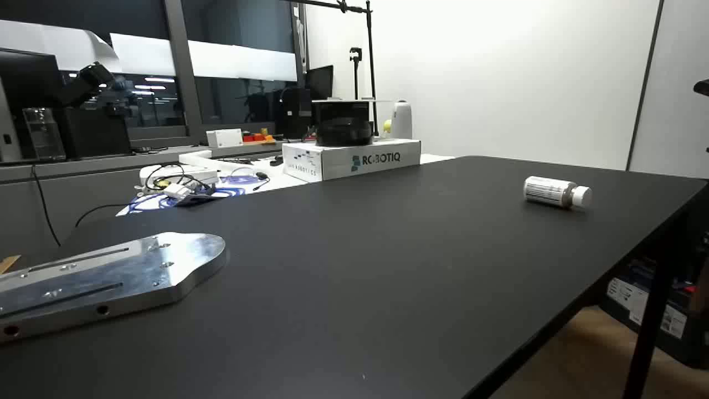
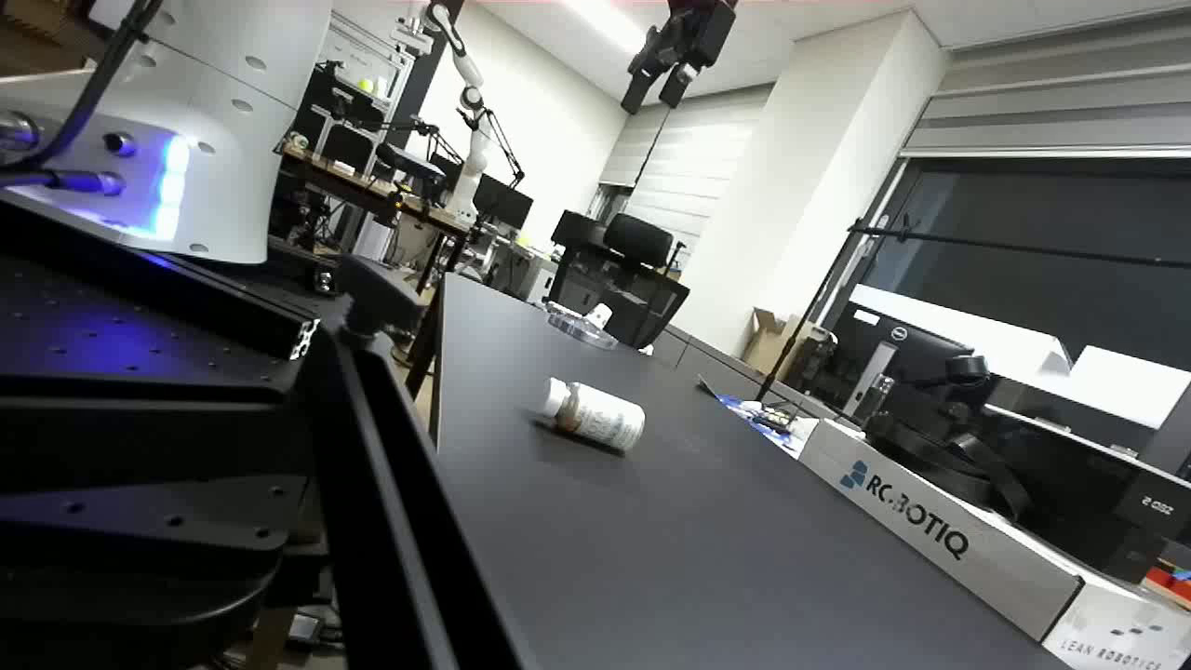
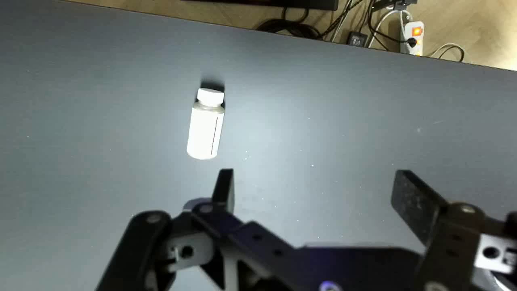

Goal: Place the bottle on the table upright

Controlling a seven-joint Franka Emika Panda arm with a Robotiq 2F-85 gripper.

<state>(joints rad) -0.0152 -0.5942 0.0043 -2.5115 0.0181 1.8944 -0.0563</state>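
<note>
The gripper [image 3: 314, 180] is suspended above the tabletop [image 3: 323, 121], pointing downward, jaws wide apart. The capped bottle [image 3: 205, 125] lies on its side, cap [image 3: 210, 97] toward a long tabletop edge; contents cannot be determined. Beyond this edge, the wrist view alone shows a power strip [image 3: 412, 37] on the floor [image 3: 490, 32].

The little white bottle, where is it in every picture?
In an exterior view: the bottle lies toward the right, cap pointing right.
In an exterior view: the bottle lies just below the middle, cap pointing left.
In the wrist view: the bottle is left of the middle, cap toward the picture's top.
Shared landmark: the dark table under it, in all three.
</note>
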